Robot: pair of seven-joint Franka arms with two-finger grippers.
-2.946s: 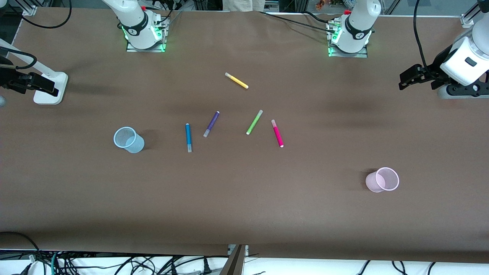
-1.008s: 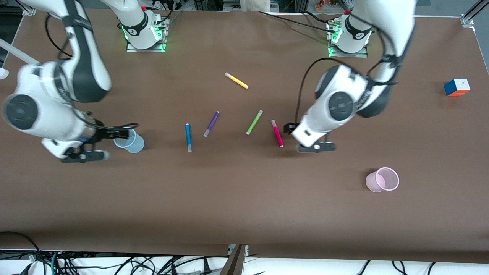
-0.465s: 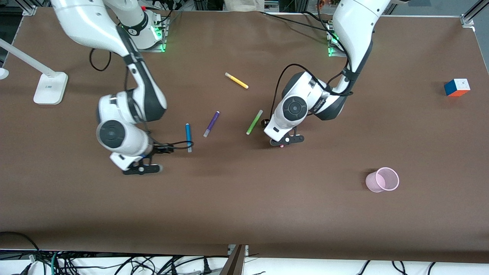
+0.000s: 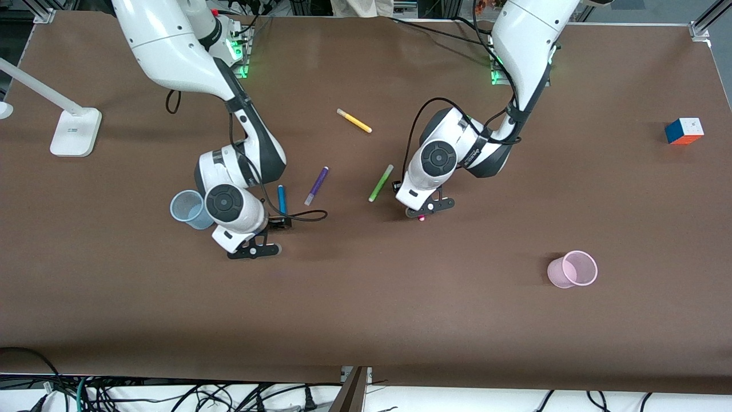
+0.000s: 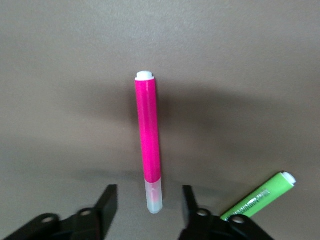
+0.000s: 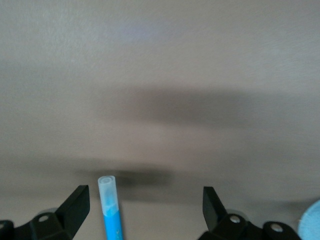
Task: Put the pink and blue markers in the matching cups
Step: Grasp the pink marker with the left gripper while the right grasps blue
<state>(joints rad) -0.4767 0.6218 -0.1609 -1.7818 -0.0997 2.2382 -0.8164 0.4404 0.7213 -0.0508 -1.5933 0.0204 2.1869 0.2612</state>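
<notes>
The pink marker lies flat on the table, and its capped end sits between the open fingers of my left gripper. In the front view the left gripper covers it except for one tip. The blue marker lies beside my right gripper. In the right wrist view its capped end sits between the open fingers of the right gripper, close to one finger. The pale blue cup stands next to the right hand. The pale pink cup stands toward the left arm's end, nearer the front camera.
A purple pen and a lime-green pen lie between the two hands; the green pen also shows in the left wrist view. A yellow pen lies nearer the bases. A colour cube and a white lamp base sit at the table's ends.
The right gripper has moved from beside the blue cup to the blue marker's capped end, uncovering the cup. The left gripper has settled low over the pink marker. No marker has moved.
</notes>
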